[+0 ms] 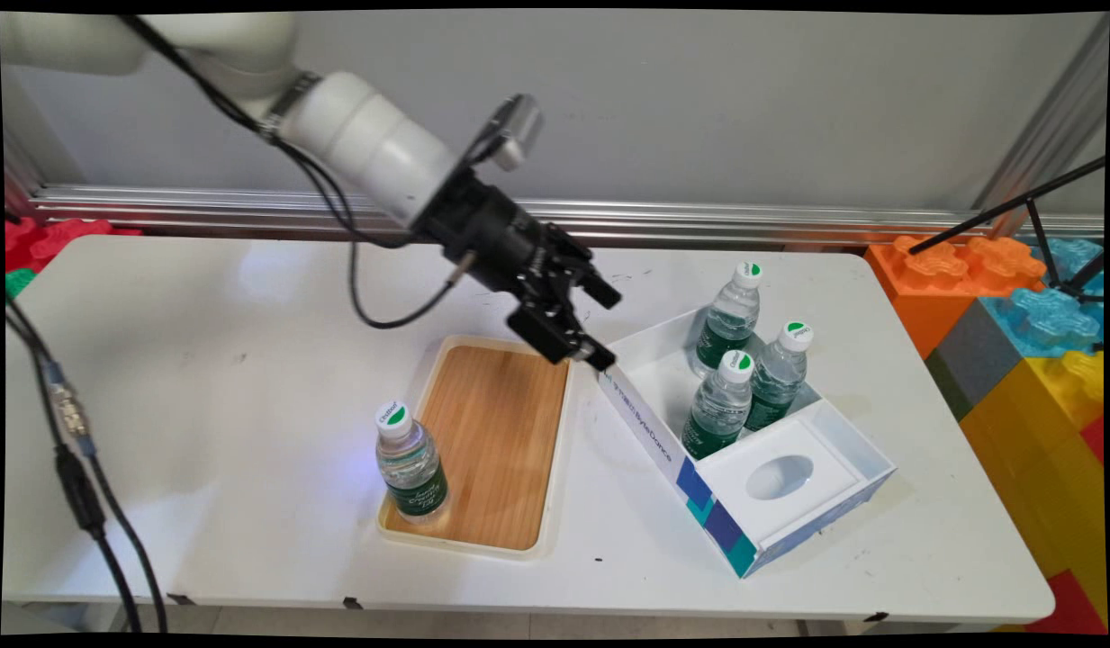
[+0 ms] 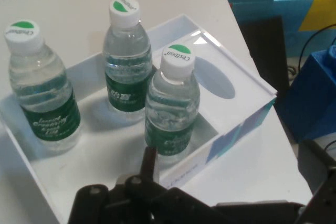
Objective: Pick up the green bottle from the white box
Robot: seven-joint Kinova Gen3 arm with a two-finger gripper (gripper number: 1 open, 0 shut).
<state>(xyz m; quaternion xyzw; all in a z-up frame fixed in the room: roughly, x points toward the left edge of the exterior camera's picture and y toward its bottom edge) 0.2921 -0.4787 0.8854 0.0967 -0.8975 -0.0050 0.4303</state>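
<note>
My hand point(image 1: 600, 326) hangs over the worktop point(image 1: 203, 396), its fingers spread apart and holding nothing; the lower fingertip sits at the far left corner of the white box point(image 1: 793, 504). In that box's open compartment stand three water bottles: the nearest point(image 2: 171, 108), one behind it point(image 2: 125, 61), and one at the far end point(image 2: 42, 95). Left of the box lies a wooden tray point(image 1: 500, 423), carrying a fourth bottle point(image 1: 410, 463) upright in its near left corner.
</note>
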